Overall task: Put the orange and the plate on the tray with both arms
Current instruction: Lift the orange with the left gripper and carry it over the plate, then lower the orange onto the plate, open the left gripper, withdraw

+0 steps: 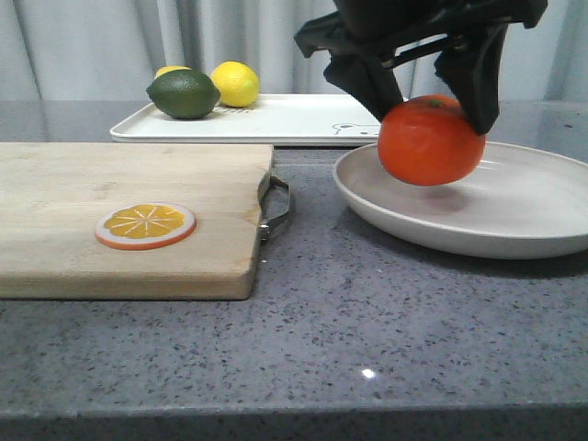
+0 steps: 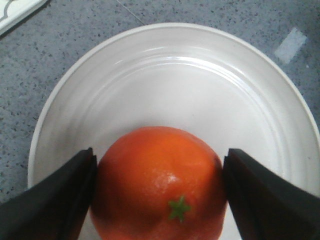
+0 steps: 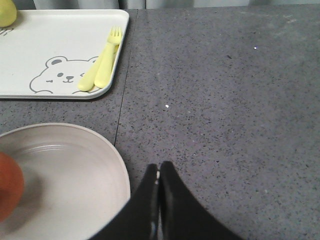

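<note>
The tray (image 1: 294, 119) lies at the desk's (image 1: 367, 312) far side, beyond the plate (image 1: 514, 211). The left fingers (image 2: 55, 200) pinch the orange (image 1: 430, 140) above the plate; lower it onto the plate and let go. The right fingers (image 3: 172, 200) are pressed together, empty.

Grey speckled counter (image 1: 367, 340) has a wooden cutting board (image 1: 119, 216), the plate (image 1: 514, 225) and the tray (image 1: 285, 119) sitting on it.
</note>
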`<state>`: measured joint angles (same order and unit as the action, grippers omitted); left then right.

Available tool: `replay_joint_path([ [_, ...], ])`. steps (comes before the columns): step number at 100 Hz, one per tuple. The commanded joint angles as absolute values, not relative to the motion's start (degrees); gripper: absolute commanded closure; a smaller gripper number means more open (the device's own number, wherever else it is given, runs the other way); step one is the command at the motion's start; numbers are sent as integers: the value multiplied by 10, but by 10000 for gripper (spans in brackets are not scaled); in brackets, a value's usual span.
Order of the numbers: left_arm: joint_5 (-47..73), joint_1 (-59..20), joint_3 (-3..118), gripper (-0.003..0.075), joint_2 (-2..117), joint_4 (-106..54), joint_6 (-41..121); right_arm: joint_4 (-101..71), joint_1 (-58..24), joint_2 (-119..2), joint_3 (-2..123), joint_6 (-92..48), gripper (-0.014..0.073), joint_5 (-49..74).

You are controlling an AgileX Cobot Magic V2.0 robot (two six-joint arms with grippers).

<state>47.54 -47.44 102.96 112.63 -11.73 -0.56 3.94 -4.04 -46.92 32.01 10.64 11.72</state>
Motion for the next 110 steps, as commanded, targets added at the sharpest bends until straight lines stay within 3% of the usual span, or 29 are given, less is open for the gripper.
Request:
replay_joint_path([
  [1, 436, -479, 1051, 373, 1097, -130, -6, 41, -40, -469, 340, 107, 651, 73],
  [49, 439, -480, 1051, 367, 1121, -137, -5, 41, -40, -469, 340, 107, 651, 73],
  [59, 436, -480, 1051, 298, 1121, -137, 0, 41, -40, -469, 340, 107, 651, 73],
  [76, 437, -480, 1051, 112, 1120, -139, 0, 41, -40, -469, 340, 107, 651, 73],
  [110, 448, -478, 1051, 112, 1090, -139, 0, 41, -40, -469, 340, 107, 651, 73],
])
